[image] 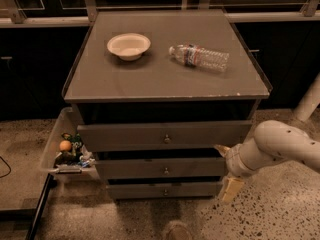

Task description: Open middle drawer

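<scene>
The middle drawer [135, 168] is a grey front with a small round knob [166, 171], between a taller top drawer [125, 135] and a slimmer bottom drawer [135, 190]. It looks closed, sitting back from the top drawer's front. My gripper [226, 169] hangs off the white arm [280, 143] at the right end of the drawer fronts, level with the middle drawer. Its cream fingers [230, 188] are spread apart with nothing between them. It is well to the right of the knob and does not touch it.
A white bowl [128, 45] and a lying water bottle [199, 57] are on the cabinet top [150, 79]. A clear bin [50, 154] with snacks hangs on the cabinet's left side. Speckled floor lies in front, and a white post [310, 100] stands at the right.
</scene>
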Controlling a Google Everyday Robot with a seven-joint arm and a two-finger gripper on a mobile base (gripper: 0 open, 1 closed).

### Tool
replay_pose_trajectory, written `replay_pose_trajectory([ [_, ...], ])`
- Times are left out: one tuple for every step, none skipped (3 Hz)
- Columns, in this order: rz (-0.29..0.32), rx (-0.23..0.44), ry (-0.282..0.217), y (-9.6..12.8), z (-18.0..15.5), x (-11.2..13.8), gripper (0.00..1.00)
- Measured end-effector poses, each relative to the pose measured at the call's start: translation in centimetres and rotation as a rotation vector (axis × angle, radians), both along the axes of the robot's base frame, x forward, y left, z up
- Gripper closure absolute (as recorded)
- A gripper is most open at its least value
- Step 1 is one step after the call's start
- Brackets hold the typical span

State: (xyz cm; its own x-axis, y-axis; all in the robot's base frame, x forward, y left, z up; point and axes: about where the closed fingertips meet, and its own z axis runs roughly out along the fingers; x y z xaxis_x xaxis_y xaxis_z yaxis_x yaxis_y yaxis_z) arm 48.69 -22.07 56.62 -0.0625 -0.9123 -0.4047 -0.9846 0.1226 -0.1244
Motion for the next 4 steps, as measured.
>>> replay_pose_trajectory([
  [0.032, 0.011, 0.016, 0.9, -4.8, 0.4, 0.00],
  [0.070, 0.057, -0.022, 1.6, -9.5, 1.5, 0.00],
  [0.126, 0.101, -0.097, 2.7, -12.5, 3.3, 0.00],
  [0.171, 0.132, -0.175, 3.4, -13.9, 5.4, 0.00],
])
